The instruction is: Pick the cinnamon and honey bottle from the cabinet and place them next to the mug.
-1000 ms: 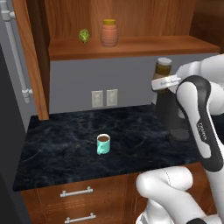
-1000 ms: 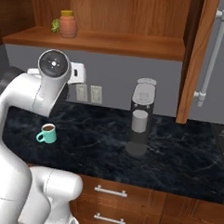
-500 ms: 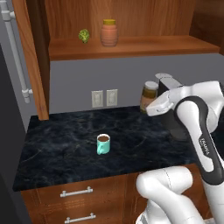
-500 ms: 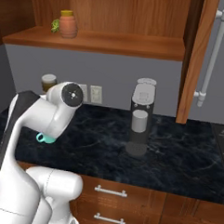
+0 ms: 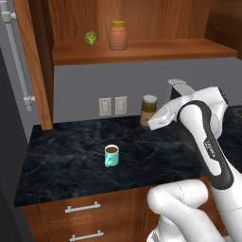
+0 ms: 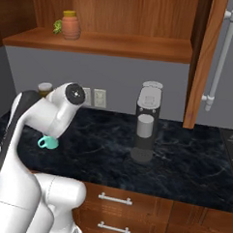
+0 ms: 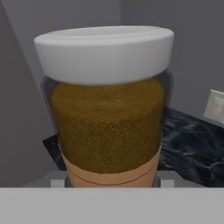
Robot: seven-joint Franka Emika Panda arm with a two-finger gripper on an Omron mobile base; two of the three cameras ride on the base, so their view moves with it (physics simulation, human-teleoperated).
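Note:
The cinnamon is a slim brown jar with a pale lid. It hangs above the back of the counter, right of the mug, and my gripper is shut on its lower part. In the hand view the cinnamon looms close, upright, with its lid on top. The teal mug with dark liquid stands on the black counter, ahead and left of the jar; it also peeks out beside my arm. The orange honey bottle stands on the shelf of the cabinet, well above.
A small green thing sits on the shelf left of the honey bottle. A coffee machine stands at the back of the counter. Wall outlets are behind the mug. The open cabinet door hangs at the left. Drawers lie below.
The arm has swung left and downward with the cinnamon, from in front of the coffee machine toward the outlets and the mug. The grip stays shut.

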